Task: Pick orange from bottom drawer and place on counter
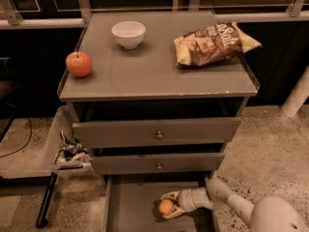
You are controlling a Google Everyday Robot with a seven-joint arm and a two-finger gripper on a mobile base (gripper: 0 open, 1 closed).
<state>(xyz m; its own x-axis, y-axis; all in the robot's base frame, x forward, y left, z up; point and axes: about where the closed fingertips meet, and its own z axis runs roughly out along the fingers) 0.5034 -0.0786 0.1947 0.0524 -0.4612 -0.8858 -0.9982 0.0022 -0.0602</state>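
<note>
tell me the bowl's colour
White bowl, camera view; gripper is in the bottom drawer at the orange.

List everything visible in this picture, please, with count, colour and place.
counter: one, grey, cabinet top
apple: one, red, counter's left edge
bowl: one, white, counter's back left
chip bag: one, brown-yellow, counter's back right
upper drawers: two, grey, under the counter
bottom drawer: one, grey, pulled open
orange: one, orange, in the bottom drawer
plastic bin: one, clear, floor left of the cabinet
arm: one, pale, from lower right
gripper: one, pale, in bottom drawer, closed on the orange
</note>
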